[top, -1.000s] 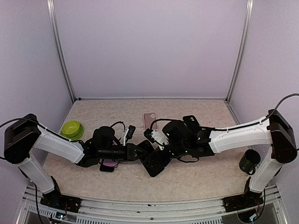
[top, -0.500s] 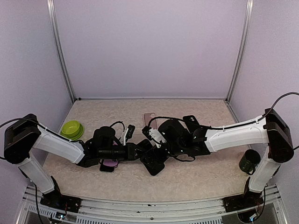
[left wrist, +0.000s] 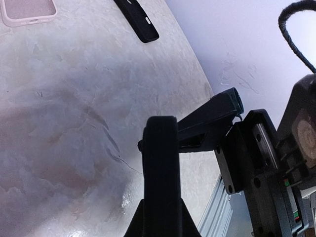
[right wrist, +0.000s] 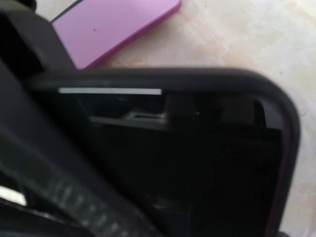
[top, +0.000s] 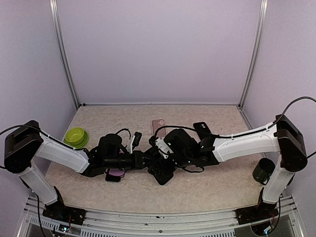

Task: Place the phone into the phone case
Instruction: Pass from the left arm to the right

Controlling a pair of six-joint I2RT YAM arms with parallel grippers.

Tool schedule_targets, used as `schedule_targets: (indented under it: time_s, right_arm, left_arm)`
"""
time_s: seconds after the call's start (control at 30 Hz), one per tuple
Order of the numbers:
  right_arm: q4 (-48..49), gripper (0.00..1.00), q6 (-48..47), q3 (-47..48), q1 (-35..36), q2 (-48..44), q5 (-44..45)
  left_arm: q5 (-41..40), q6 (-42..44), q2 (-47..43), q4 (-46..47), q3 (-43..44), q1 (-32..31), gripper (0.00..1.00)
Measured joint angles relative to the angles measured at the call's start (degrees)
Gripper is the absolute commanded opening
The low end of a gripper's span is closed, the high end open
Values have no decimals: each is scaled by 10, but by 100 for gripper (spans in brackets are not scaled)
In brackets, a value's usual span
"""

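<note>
A black phone case (top: 163, 174) is held up at the table's centre. My left gripper (top: 150, 162) is shut on it; in the left wrist view the case (left wrist: 160, 158) stands edge-on between the jaws. My right gripper (top: 165, 155) is pressed close against the case from the right. The case (right wrist: 197, 148) fills the right wrist view and hides the jaws there. A purple phone (top: 116, 174) lies flat on the table under my left arm. It also shows in the right wrist view (right wrist: 113, 24).
A pink phone case (top: 158, 126) and a black phone (top: 202, 129) case lie at the back of the table; both show in the left wrist view, pink case (left wrist: 27, 10) and black case (left wrist: 138, 19). A green bowl (top: 76, 137) sits at left, a dark mug (top: 263, 170) at right.
My right arm has moved left, bringing its gripper close against the black case. The left arm has stayed nearly still.
</note>
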Motion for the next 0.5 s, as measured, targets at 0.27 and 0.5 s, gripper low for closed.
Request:
schedule_targets:
  time_s: [0.27,0.5]
  right_arm:
    - [5,68,0,0,3,0,9]
    - [8,68,-1,-1,4,0,7]
  left_arm:
    - [0,-5,0,-1,0,3,0]
    - [2,-5,0,0,0,7,0]
